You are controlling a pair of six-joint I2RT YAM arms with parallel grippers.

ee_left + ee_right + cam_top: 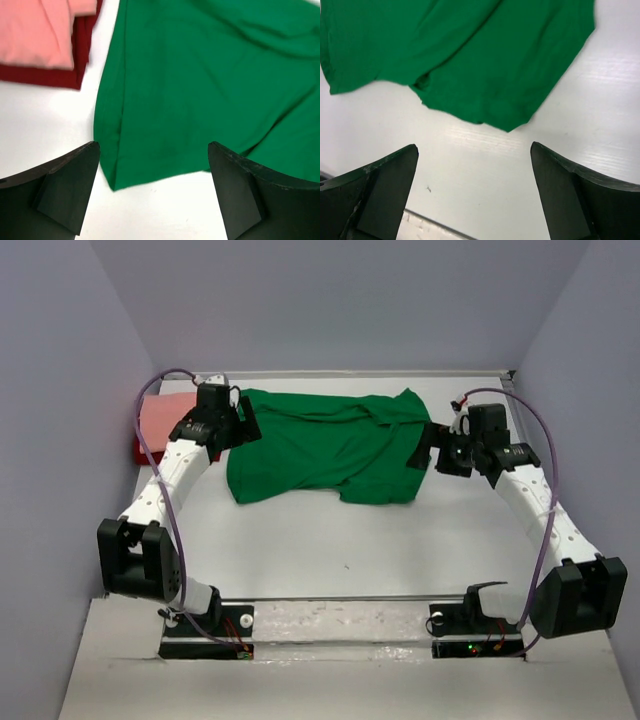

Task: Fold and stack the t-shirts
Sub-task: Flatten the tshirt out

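The bright green t-shirt (330, 445) lies spread and rumpled at the back middle of the white table. The salmon pink t-shirt (165, 416) lies folded on the dark red t-shirt (143, 452) at the back left. My left gripper (240, 426) is open and empty above the green shirt's left edge; its wrist view shows the green shirt's corner (200, 90), the pink shirt (35, 30) and the dark red shirt (60, 76). My right gripper (428, 452) is open and empty at the green shirt's right edge (470, 55), over bare table.
The white table (330, 540) is enclosed by grey walls on the left, back and right. A metal rail with both arm bases (340, 625) runs along the near edge. Purple cables loop from each arm.
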